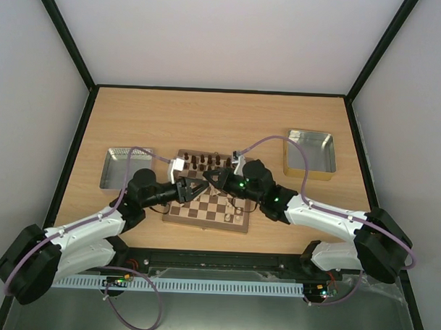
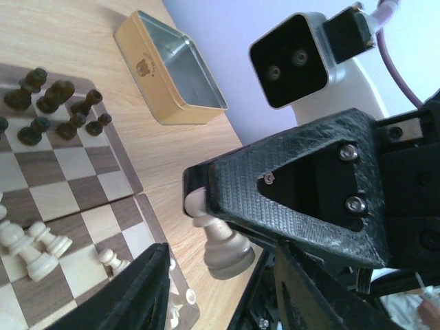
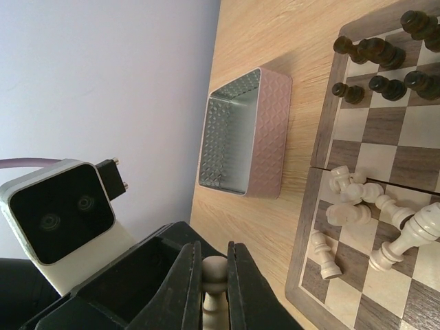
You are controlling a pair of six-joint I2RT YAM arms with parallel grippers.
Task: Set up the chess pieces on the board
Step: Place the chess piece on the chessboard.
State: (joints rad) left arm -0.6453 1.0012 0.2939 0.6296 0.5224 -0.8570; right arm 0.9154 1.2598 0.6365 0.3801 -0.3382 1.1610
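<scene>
The right gripper (image 3: 210, 253) is closed on the head of one cream chess piece (image 2: 223, 247). The base of the piece stands free beyond the fingertips, over the board (image 2: 69, 172). The left gripper (image 1: 191, 188) has its fingers (image 2: 137, 289) apart, one on each side of that base, and as far as I can see they do not touch it. The piece looks light, hard and smooth, so I think it can slip or turn. The narrow waist above the base seems the better hold. Other cream pieces (image 3: 357, 206) lie fallen beside the fingers and dark chessmen (image 2: 55, 103) stand beyond them, with free squares between.
</scene>
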